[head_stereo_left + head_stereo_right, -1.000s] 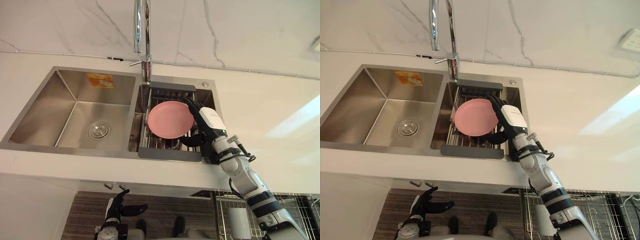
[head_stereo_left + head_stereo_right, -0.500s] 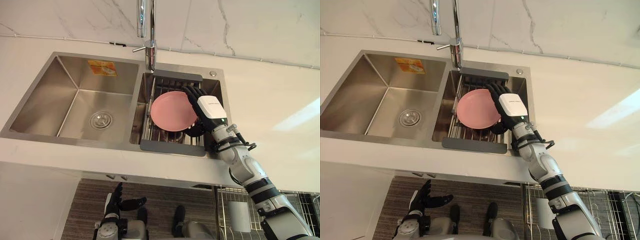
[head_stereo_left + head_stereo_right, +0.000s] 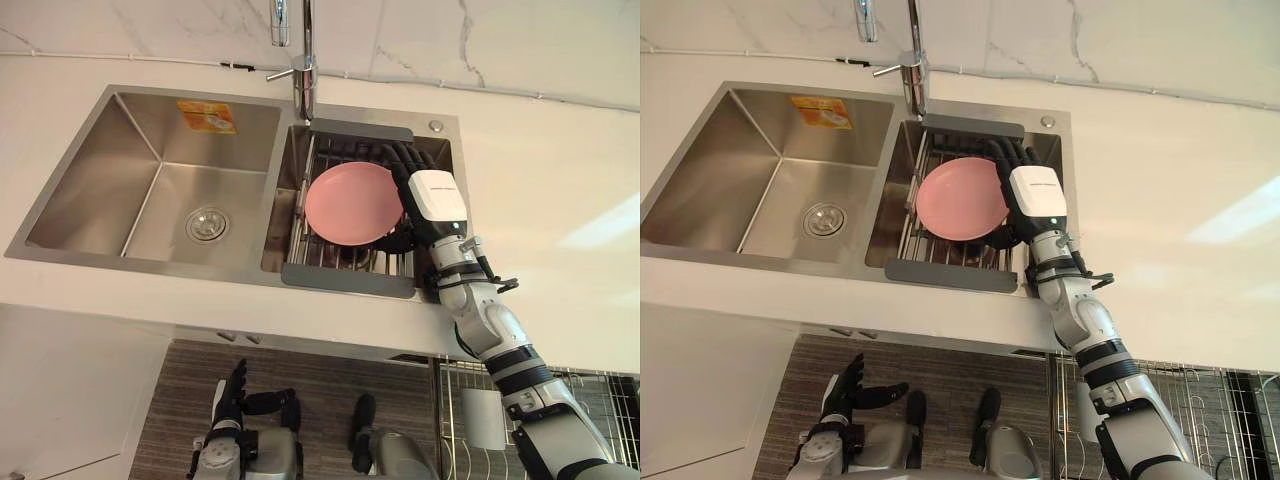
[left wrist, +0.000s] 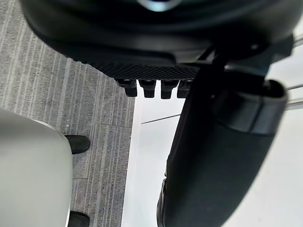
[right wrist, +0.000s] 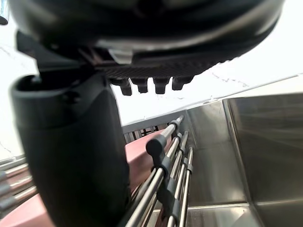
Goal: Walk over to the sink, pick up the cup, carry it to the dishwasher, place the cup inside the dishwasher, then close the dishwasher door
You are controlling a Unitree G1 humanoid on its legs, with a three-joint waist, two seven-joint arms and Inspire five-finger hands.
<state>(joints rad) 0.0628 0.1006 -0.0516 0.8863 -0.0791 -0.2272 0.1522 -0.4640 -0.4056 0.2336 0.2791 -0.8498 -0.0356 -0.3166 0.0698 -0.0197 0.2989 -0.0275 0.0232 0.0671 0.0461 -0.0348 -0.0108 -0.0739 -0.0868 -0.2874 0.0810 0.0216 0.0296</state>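
The right hand [image 3: 437, 198] has moved deeper along the 3 o'clock edge of the plate [image 3: 352, 203], fingers loose and holding nothing, so the plate, which is not a cup, lies ungrasped on the rack [image 3: 345, 278] in the sink [image 3: 150, 95]; the left hand [image 3: 230, 390] idles open at 7 o'clock.

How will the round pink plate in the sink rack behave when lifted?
The round pink plate looks rigid and probably light. Its smooth face may slip in the right hand. Resting on the metal wire rack, it could slide when nudged.
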